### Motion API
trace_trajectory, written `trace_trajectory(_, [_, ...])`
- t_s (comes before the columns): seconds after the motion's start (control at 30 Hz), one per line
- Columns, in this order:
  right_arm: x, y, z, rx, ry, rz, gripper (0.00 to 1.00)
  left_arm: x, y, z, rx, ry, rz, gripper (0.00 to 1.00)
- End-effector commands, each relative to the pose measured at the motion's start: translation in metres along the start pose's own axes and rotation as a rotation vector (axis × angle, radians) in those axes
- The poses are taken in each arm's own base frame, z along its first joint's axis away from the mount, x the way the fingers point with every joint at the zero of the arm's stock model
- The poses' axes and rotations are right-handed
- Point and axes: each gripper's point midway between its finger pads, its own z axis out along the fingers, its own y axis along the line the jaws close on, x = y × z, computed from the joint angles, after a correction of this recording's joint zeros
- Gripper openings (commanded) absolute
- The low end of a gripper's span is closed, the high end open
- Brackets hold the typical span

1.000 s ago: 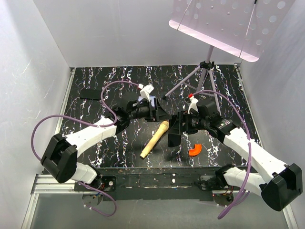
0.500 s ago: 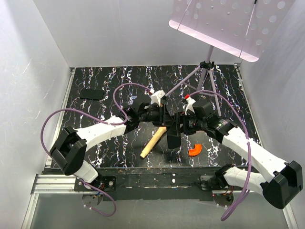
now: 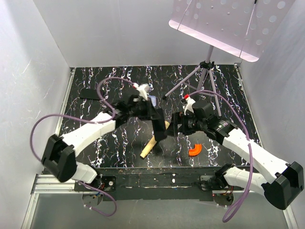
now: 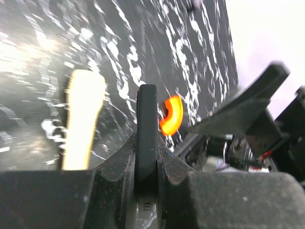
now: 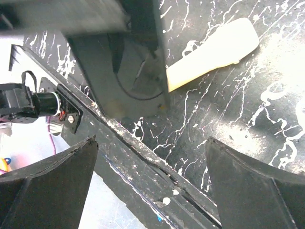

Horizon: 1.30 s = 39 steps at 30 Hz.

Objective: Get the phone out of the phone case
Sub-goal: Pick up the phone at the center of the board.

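Left tool [image 4: 147, 151] tight on phone [image 4: 147, 112], right tool [image 5: 152, 186] wide apart; wooden stick [image 3: 148, 148], orange piece [image 3: 194, 150] nearby.

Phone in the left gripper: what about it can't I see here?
- Its screen: left wrist view shows the phone edge-on only, clamped in the left gripper.
- Its outline: right wrist view blurs it; top edge cuts it.
- The phone case: not clearly visible; top view too small.

White panel walls [image 3: 119, 33] box in a black tabletop [image 3: 95, 78] veined with white marbling, glare pooling on its surface. At the far right a slim tripod stand [image 3: 208, 67] carries a pale perforated panel [image 3: 224, 24] tilted over the table. A metal rail [image 3: 38, 183] lines the near edge.
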Motion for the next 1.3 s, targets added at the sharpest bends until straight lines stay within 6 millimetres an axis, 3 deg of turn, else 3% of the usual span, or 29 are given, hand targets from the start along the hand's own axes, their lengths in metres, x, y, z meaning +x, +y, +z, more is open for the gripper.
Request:
trace_trajectory(0.0, [0.001, 0.01, -0.003, -0.068, -0.036, -0.007, 0.98, -0.069, 0.001, -0.084, -0.042, -0.315, -0.027, 0.0])
trace_trajectory(0.07, [0.005, 0.018, -0.001, -0.117, -0.023, 0.025, 0.98, -0.077, 0.0, -0.104, -0.021, -0.391, -0.042, 0.0])
trace_trajectory(0.17, [-0.001, 0.041, -0.005, -0.241, -0.025, 0.072, 0.98, -0.084, -0.024, -0.124, 0.116, -0.46, -0.039, 0.0])
trace_trajectory(0.37, [-0.029, 0.094, -0.042, -0.542, -0.097, 0.078, 0.86, -0.081, -0.074, -0.131, 0.429, -0.402, -0.071, 0.0])
trace_trajectory(0.43, [-0.036, 0.096, -0.051, -0.557, -0.131, 0.047, 0.8, -0.078, -0.089, -0.132, 0.509, -0.34, -0.049, 0.0])
trace_trajectory(0.53, [-0.032, 0.079, -0.057, -0.486, -0.12, -0.004, 0.79, -0.069, -0.103, -0.124, 0.593, -0.185, -0.01, 0.0])
trace_trajectory(0.67, [-0.025, 0.09, -0.07, -0.577, -0.051, -0.086, 0.79, -0.046, -0.11, -0.12, 0.682, 0.004, 0.037, 0.0])
trace_trajectory(0.87, [-0.015, 0.114, -0.074, -0.735, 0.107, -0.132, 0.59, -0.017, -0.111, -0.115, 0.707, 0.151, 0.11, 0.0])
trace_trajectory(1.27, [-0.003, 0.134, -0.061, -0.869, 0.227, -0.164, 0.45, 0.0, -0.111, -0.111, 0.742, 0.237, 0.141, 0.0])
